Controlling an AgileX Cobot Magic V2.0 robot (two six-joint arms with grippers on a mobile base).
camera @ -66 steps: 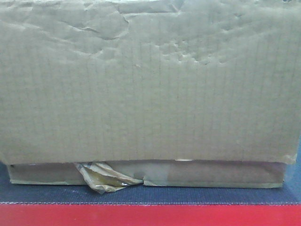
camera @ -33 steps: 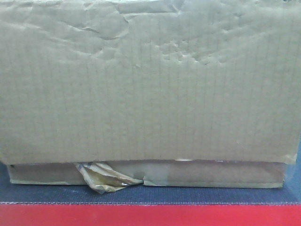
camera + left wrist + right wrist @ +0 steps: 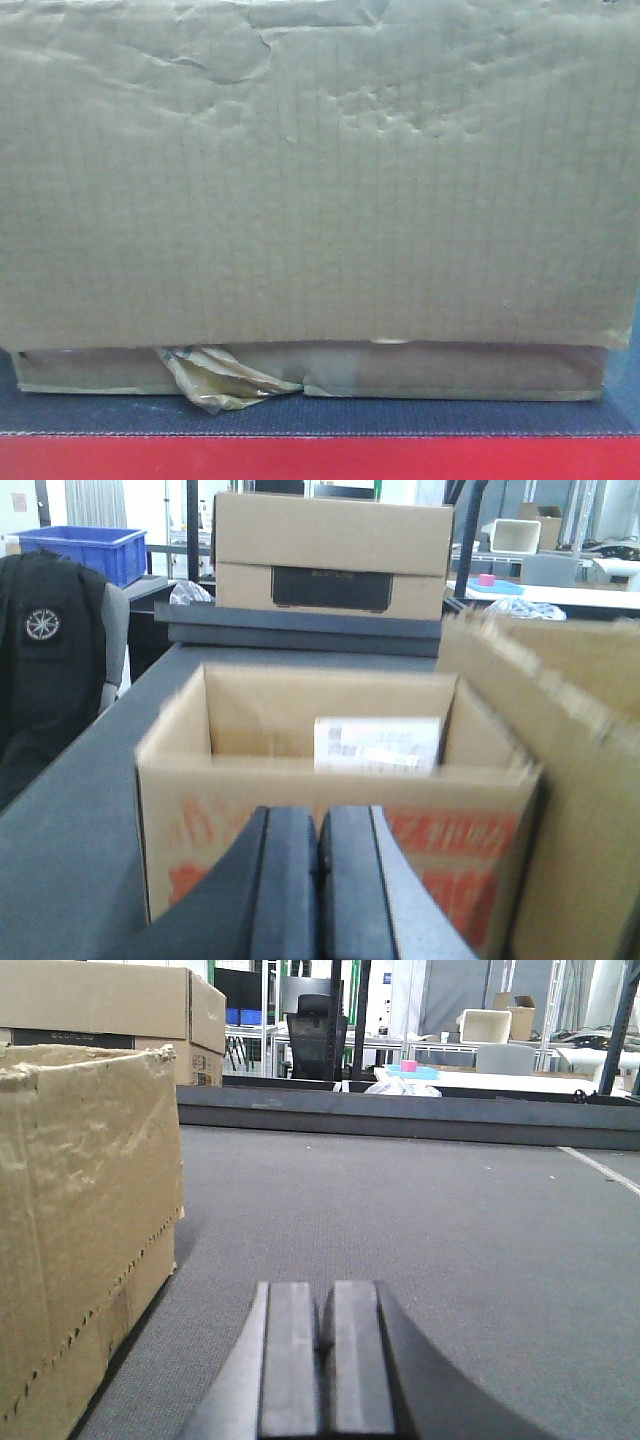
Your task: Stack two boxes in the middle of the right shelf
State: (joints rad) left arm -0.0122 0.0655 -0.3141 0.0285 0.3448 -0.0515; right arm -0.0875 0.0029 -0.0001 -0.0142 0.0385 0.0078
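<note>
Cardboard box [image 3: 320,180] slightly lower, edges cropped.

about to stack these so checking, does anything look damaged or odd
Yes. The box filling the front view has a dented, creased face along its top, and a crumpled tuft of yellowish tape sticks out beneath its bottom edge, left of centre. Nothing looks spilled.

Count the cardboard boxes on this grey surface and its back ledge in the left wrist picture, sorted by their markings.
Red-printed open box: 1
Plain brown box: 1
Black-labelled closed box: 1
Total: 3
</note>
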